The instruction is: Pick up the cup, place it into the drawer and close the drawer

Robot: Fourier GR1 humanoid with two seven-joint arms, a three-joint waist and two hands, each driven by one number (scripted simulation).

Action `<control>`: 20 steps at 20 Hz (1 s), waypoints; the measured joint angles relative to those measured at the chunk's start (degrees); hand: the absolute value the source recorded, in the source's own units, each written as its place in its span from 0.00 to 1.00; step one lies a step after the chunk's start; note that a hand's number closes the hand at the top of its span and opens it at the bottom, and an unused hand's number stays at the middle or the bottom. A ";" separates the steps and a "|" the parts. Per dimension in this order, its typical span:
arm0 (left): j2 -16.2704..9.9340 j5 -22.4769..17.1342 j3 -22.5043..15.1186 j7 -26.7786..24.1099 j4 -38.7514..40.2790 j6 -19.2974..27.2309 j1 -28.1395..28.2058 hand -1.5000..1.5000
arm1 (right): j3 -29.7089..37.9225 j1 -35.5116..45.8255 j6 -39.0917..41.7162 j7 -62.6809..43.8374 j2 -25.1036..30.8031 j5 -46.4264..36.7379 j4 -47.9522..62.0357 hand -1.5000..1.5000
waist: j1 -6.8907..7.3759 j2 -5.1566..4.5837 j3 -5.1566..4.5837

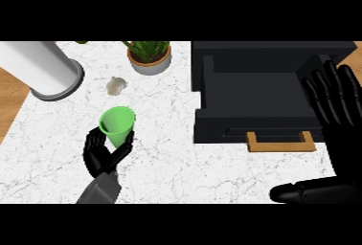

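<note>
Just above the left hand's fingers (106, 152), the green cup (117, 125) looks smooth matt plastic; the surface (170, 162) beneath is veined white marble.

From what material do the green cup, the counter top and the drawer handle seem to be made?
Green cup: probably plastic, with a plain, even, matte colour. Counter top: looks like marble or stone, white with thin grey veins. Drawer handle: seems wood, flat tan-brown against the black drawer; no grain visible.

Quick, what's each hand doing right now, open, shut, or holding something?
Left hand: fingers curled round the green cup, holding it.
Right hand: open, fingers straight, holding nothing, beside the black drawer.
</note>
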State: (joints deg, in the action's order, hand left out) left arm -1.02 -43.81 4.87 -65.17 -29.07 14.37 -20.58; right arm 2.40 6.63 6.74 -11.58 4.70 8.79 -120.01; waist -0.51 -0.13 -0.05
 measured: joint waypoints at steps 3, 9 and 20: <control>-1.16 1.98 -0.62 -0.07 0.32 -1.34 0.26 1.00 | 0.72 -0.80 0.51 0.44 0.48 0.36 -0.53 0.00 | 0.01 0.03 0.02; -7.55 8.41 -8.16 5.06 -1.06 -13.46 1.74 1.00 | 1.19 -0.19 0.68 0.23 0.82 0.82 -0.30 0.00 | 0.22 0.08 0.01; -11.72 12.52 -12.46 8.36 -13.21 -21.22 3.76 1.00 | -0.10 -1.49 -0.23 0.73 -0.35 -0.99 -0.43 0.00 | 0.87 0.35 0.09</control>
State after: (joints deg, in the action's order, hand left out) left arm -12.74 -31.29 -7.59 -56.80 -42.28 -6.86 -16.82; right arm 2.30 5.14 6.52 -10.85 4.35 7.79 -120.45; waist 0.36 0.22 0.04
